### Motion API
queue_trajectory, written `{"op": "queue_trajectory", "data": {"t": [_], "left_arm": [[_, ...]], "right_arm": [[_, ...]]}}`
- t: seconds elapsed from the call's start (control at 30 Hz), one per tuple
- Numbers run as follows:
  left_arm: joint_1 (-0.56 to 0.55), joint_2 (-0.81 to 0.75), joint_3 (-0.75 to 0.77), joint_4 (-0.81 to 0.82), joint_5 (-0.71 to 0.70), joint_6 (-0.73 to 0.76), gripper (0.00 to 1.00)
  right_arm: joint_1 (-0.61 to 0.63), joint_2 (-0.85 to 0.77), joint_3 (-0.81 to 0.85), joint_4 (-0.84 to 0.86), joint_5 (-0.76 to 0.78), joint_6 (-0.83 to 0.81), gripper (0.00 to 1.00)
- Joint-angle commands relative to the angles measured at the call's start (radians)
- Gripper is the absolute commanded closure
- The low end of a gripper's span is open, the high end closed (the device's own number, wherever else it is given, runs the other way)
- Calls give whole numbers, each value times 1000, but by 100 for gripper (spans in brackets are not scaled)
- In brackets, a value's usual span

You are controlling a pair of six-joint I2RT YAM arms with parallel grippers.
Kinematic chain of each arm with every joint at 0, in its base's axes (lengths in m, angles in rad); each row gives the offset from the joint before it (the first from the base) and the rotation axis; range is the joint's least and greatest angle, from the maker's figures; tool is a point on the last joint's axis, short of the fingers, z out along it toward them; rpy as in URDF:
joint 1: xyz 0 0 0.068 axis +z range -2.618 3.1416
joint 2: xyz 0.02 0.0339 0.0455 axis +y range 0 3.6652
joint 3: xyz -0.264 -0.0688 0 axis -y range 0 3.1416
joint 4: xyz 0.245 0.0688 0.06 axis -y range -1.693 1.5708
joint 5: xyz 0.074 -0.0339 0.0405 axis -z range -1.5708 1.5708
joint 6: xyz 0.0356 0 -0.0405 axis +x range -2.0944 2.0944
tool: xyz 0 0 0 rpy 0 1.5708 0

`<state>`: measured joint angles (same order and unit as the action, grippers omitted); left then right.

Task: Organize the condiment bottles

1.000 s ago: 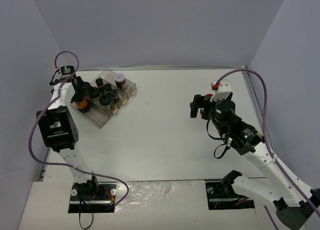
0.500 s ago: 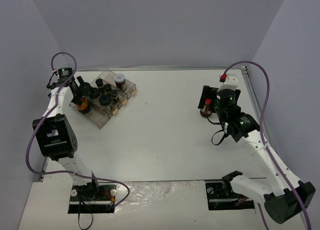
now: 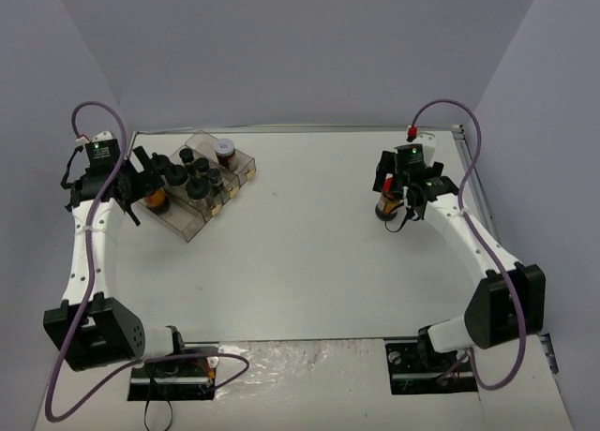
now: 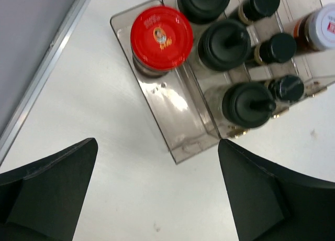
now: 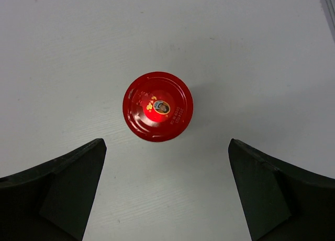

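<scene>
The clear tray point(image 4: 183, 131) holds a red-lidded jar point(image 4: 161, 30) in its end compartment, with black-capped bottles point(image 4: 224, 37) and a white-lidded jar point(image 4: 325, 26) in the others. The left gripper point(image 4: 157, 141) hangs over it, jaws spread and empty. Well to the right of the tray, the right gripper point(image 5: 167, 141), also spread wide, hangs over a second red-lidded jar point(image 5: 158, 106) that stands upright and ungrasped.

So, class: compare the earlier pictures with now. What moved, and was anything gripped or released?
The left tool let go of the red-lidded jar in the tray's end compartment and drew back leftward, open. The right tool, open throughout, shifted toward the far right and hangs over the second red-lidded jar on the table. Everything else stayed put.
</scene>
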<state>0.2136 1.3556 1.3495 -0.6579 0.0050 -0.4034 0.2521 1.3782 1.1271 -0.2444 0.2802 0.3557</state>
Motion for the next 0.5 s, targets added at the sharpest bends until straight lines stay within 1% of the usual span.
{"op": "queue_trajectory", "data": {"t": [0.0,0.1,0.2,0.33,0.4,0.47], "left_arm": [[-58,-145,-9,-57,33,11,3],[-121,-181,-1,-102,53,56,3],[-181,-235,-7,-108,85,82,3],[-198,-257,5,-132,118,106,3],[-203,-264,12,-141,126,114,3],[-203,-264,17,-143,129,120,3]], "right_arm": [[-24,113,75,36,-17,0,0],[-38,169,86,69,-55,-17,1],[-51,218,94,89,-82,-38,3],[-54,265,93,103,-84,-56,12],[-53,271,84,128,-96,-61,24],[-54,272,69,148,-109,-71,40]]}}
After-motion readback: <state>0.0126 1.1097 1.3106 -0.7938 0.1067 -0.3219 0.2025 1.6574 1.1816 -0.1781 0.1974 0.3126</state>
